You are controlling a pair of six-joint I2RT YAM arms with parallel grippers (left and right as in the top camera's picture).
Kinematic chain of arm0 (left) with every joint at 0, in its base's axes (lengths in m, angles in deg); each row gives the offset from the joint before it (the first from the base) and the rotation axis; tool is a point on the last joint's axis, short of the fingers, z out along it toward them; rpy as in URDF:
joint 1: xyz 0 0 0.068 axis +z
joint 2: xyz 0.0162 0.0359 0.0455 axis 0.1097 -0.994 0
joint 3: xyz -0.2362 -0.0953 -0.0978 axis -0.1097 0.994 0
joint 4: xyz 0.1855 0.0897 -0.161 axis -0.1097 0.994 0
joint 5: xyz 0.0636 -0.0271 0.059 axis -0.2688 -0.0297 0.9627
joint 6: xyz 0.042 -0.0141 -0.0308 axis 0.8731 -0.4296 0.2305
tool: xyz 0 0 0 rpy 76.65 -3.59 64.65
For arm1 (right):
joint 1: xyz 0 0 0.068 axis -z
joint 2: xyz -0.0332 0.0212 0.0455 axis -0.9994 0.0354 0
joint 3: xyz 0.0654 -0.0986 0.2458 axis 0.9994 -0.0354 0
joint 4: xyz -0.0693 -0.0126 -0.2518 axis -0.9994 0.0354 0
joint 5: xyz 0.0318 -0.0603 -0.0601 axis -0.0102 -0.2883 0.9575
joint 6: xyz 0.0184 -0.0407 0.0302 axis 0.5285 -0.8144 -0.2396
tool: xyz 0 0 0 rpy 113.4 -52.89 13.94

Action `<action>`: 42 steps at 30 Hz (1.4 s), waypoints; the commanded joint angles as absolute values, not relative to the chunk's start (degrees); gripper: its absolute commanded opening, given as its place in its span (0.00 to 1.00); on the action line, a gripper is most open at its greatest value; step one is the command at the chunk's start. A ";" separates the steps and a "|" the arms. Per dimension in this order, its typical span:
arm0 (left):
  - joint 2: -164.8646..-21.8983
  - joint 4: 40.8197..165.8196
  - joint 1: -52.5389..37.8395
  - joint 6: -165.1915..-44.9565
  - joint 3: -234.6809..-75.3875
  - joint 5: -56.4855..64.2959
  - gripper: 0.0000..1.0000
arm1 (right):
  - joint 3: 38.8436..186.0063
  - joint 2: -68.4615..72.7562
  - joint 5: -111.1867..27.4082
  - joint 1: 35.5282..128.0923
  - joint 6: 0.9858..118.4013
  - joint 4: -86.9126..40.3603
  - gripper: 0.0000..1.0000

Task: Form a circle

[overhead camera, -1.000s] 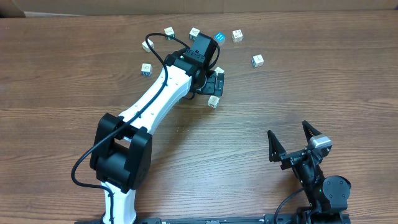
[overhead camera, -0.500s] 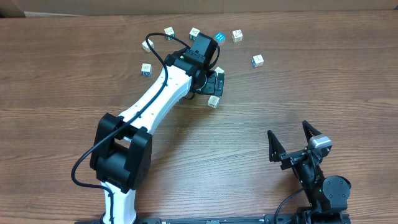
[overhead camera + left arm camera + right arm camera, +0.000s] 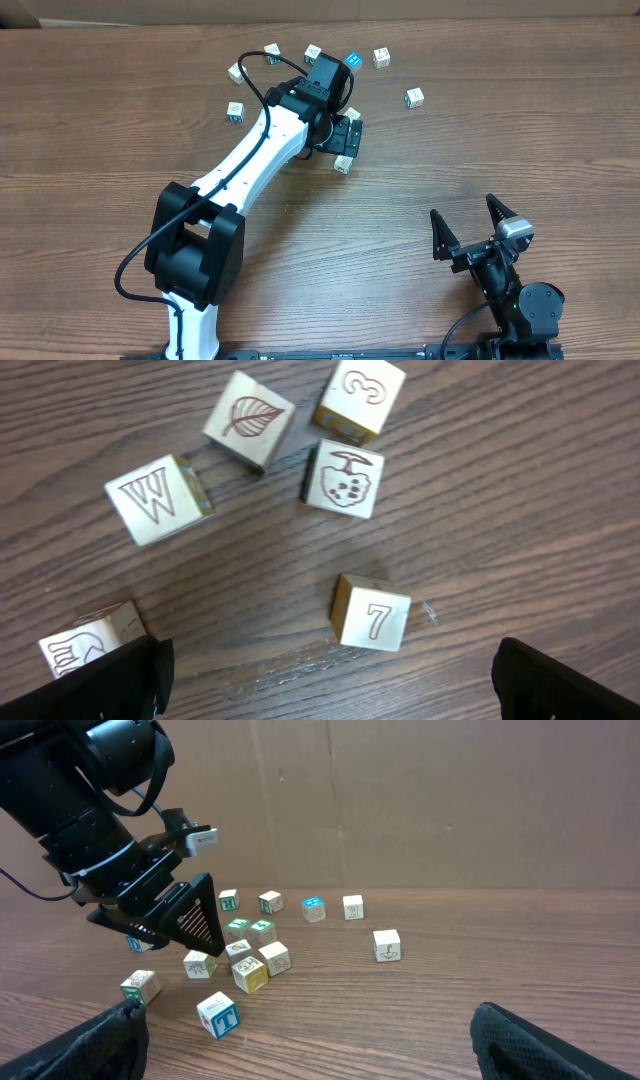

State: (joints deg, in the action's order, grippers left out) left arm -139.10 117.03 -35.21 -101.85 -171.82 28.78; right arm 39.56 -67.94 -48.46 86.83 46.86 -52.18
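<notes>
Small printed cubes lie loose at the far middle of the table, in a rough arc around my left gripper. It hovers low over them, open, with nothing between its jaws. In the left wrist view a "7" cube lies just ahead of the gap, with a fruit cube, a "3" cube, a leaf cube and a "W" cube beyond. One teal cube sits at the far side. My right gripper stands open near the front right, far from the cubes.
A "T" cube and a yellow-sided cube lie nearest the right gripper. One lone cube sits to the right of the group. A cardboard wall closes the table's far edge. The left arm's cable loops over the cubes.
</notes>
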 commanded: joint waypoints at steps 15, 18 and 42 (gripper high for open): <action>-140.32 116.49 -35.97 -99.49 -170.88 27.03 1.00 | 39.00 -68.46 -48.02 86.98 46.58 -52.51 1.00; -141.41 116.31 -35.97 -99.49 -170.88 27.03 1.00 | 39.00 -68.46 -48.02 86.98 46.60 -52.51 1.00; -145.13 114.48 -35.95 -99.49 -170.88 27.66 1.00 | 39.00 -68.46 -48.02 86.98 46.58 -52.51 1.00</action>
State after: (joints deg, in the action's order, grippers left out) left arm -144.34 114.67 -35.58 -100.32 -171.62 27.49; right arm 39.56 -67.94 -48.44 86.80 46.86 -52.16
